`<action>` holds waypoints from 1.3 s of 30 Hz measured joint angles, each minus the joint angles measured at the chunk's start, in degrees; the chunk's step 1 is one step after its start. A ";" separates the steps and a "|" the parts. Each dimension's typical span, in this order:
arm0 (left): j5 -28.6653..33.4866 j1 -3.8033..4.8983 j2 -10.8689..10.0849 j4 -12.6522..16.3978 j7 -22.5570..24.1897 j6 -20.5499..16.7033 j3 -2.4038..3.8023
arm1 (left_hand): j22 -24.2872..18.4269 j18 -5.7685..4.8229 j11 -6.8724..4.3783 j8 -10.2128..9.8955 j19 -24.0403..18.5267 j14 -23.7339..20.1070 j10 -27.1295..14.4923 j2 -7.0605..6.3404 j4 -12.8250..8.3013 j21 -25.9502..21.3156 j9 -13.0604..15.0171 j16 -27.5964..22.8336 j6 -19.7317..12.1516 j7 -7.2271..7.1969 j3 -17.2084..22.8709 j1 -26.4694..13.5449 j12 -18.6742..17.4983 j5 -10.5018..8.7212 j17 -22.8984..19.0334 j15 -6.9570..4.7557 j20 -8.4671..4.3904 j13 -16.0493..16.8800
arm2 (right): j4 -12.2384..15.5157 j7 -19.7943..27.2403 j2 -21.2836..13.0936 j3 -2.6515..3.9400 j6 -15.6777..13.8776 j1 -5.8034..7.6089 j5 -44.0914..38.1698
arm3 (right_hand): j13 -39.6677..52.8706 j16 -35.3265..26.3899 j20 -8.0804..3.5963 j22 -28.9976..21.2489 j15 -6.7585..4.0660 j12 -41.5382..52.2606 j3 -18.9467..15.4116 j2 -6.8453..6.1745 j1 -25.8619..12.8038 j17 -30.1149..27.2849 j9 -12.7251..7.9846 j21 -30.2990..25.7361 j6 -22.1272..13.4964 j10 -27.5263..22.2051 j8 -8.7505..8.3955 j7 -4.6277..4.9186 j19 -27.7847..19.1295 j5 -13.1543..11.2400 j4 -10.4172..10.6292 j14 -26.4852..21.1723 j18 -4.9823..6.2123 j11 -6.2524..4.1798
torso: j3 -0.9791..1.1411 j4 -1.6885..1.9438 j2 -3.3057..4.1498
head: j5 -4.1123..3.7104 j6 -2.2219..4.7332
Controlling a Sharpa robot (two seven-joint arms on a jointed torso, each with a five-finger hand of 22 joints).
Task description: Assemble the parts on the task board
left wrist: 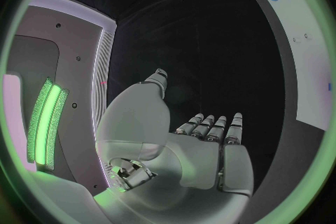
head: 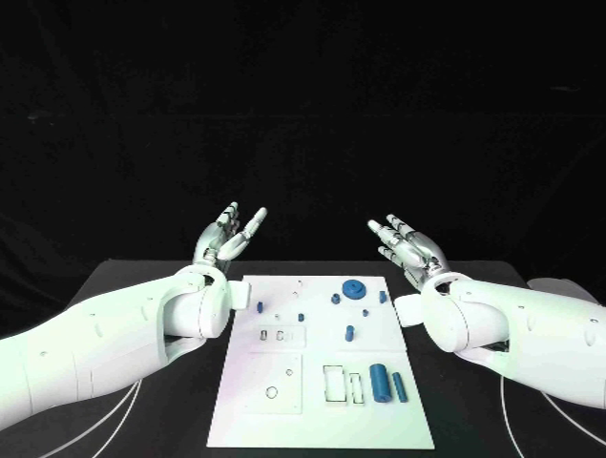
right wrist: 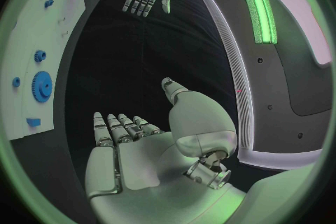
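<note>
1. The left silver many-fingered hand [head: 228, 237] and the right silver many-fingered hand [head: 408, 248] hover spread and empty, beyond the flat white task board [head: 255, 420].
2. Risk, I judge: the small, smooth blue parts, such as the toothed gear [head: 354, 286] and the cylinder [head: 380, 381], could roll or slip from metal fingers.

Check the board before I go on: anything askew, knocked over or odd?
Nothing stands out. The board lies flat on the table, blue parts rest on it, and both the left hand and right hand hover open, holding nothing.
</note>
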 measured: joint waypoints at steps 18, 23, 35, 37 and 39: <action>-2.25 0.84 -3.65 0.34 -0.18 6.97 -0.12 | 7.15 7.59 2.30 19.52 45.36 47.09 49.56 0.86 -1.00 17.84 13.60 20.65 41.05 3.89 4.01 13.66 13.26 0.13 13.48 -1.87 -0.52 4.95 | -7.12 -3.39 1.02 -1.71 6.88 3.87 -24.23 | 2.90 12.80 -0.19 4.38 -1.90 7.01 9.78 -3.31 14.63 6.71 7.65 11.68 30.46 38.71 12.66 2.31 31.40 1.79 -12.86 35.30 4.05 -1.34 | -0.08 -0.14 0.87 | -0.01 -0.41; -3.92 1.38 -5.05 2.60 -0.43 9.53 -0.15 | 6.96 7.61 0.73 19.48 50.11 51.93 55.38 -0.21 -0.94 18.63 13.08 21.53 43.09 4.39 5.42 15.44 12.13 0.13 15.12 -3.62 -2.41 4.08 | -8.08 -4.54 1.33 -1.68 6.43 4.82 -34.91 | 3.11 14.81 -1.46 4.64 -4.01 6.75 14.21 -4.98 15.90 7.39 8.65 13.94 39.64 49.07 14.74 3.66 40.68 2.44 -14.67 46.08 5.25 -2.92 | -0.07 -0.23 1.65 | -0.23 -0.36; -6.94 2.71 -10.54 11.41 -1.49 13.62 -0.13 | 6.46 7.59 0.67 18.30 52.76 54.25 56.80 -1.66 -0.95 18.86 12.35 21.78 43.51 4.39 5.70 16.12 9.41 0.12 16.66 -4.16 -3.43 3.75 | -9.69 -12.60 2.16 -1.45 11.10 8.61 -61.61 | 3.86 18.95 -6.27 7.57 -9.33 5.92 15.62 -9.16 16.20 11.46 9.94 21.20 51.43 65.23 16.09 4.29 55.35 3.86 -15.33 65.06 5.36 -6.91 | 0.03 0.09 4.48 | -0.78 0.40; -7.19 3.00 -11.28 12.78 -1.63 14.06 -0.13 | 6.46 7.59 0.67 18.30 52.76 54.25 56.81 -1.66 -0.95 18.86 12.35 21.78 43.51 4.39 5.70 16.12 9.25 0.12 16.79 -4.16 -3.43 3.75 | -9.51 -14.31 2.24 -1.45 12.06 9.06 -66.17 | 4.16 20.50 -7.31 8.69 -10.37 5.92 15.07 -9.95 16.06 13.18 10.20 23.31 52.60 67.34 16.19 3.69 57.70 4.47 -15.12 68.36 5.35 -7.70 | 0.03 0.14 5.10 | -0.88 0.48; -7.37 3.28 -12.07 14.36 -1.78 14.48 -0.10 | 6.43 7.59 0.67 18.30 52.76 54.25 56.81 -1.66 -0.70 18.86 12.29 21.78 43.51 4.39 5.76 16.12 9.05 0.12 16.84 -4.16 -3.43 3.75 | -9.13 -16.29 2.31 -1.46 13.14 9.54 -71.35 | 5.01 25.82 -9.57 11.85 -12.49 4.77 14.79 -12.07 15.02 19.37 10.85 28.79 54.72 70.78 15.84 2.69 63.17 6.10 -14.29 75.63 5.34 -9.15 | 0.01 0.20 5.65 | -0.97 0.52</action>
